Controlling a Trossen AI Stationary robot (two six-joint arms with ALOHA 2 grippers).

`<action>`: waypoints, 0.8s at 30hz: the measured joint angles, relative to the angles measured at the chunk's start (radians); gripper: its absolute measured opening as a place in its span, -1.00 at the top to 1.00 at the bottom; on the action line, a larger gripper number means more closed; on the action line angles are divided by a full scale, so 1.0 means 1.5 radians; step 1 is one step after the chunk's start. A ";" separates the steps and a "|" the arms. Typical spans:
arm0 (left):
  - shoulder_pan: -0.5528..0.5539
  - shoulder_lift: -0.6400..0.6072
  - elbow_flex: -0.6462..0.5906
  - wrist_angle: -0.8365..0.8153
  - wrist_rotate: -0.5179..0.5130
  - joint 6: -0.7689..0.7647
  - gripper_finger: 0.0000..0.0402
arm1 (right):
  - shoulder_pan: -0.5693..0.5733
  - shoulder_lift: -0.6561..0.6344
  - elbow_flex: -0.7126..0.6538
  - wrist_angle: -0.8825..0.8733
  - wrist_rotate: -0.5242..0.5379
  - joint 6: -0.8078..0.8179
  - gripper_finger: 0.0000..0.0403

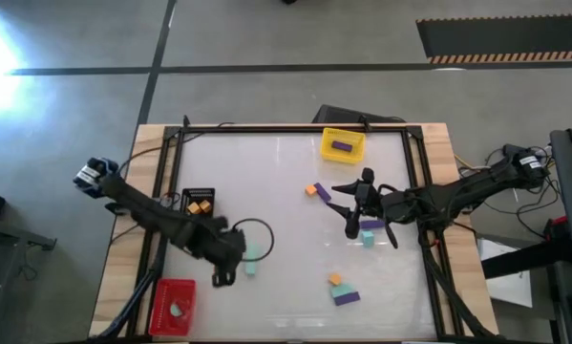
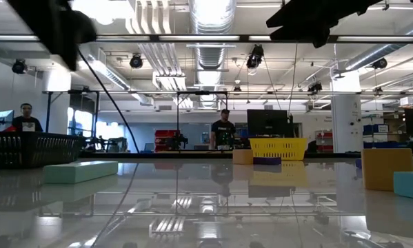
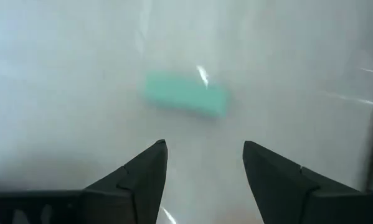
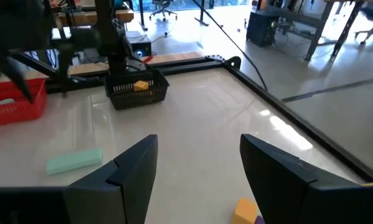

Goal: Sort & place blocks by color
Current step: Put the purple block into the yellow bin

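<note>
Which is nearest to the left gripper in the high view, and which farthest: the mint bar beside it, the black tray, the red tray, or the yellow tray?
From the left gripper, its fingers open:
1. Mint bar, just to its right.
2. and 3. Red tray, at the near left corner, and black tray, beyond the left arm: too close to call.
4. Yellow tray, at the far edge.

- Centre of white table [image 1: 286, 191]: bare strip between mint-teal bar and loose blocks.
- Left side: black tray [image 1: 199, 202] and red tray [image 1: 174, 306] flank left arm; mint-teal bar [image 1: 254, 256] lies just beside it.
- Right side: loose blocks [image 1: 344, 290] scattered around right arm; yellow tray [image 1: 343, 144] at far edge.
</note>
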 joint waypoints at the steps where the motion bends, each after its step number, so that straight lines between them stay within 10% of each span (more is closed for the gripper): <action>1: 0.009 -0.005 0.000 0.010 -0.030 0.040 0.03 | 0.000 0.004 0.000 0.000 0.000 0.010 -0.09; 9: 0.050 -0.014 -0.024 0.161 -0.199 0.324 0.03 | -0.003 0.069 0.022 -0.080 0.000 0.155 -0.09; 17: 0.060 -0.034 -0.121 0.458 -0.209 0.570 0.03 | -0.051 0.184 0.141 -0.311 -0.001 0.261 -0.09; 24: 0.104 -0.084 -0.157 0.487 -0.220 0.630 0.03 | -0.099 0.268 0.234 -0.575 -0.063 0.359 -0.09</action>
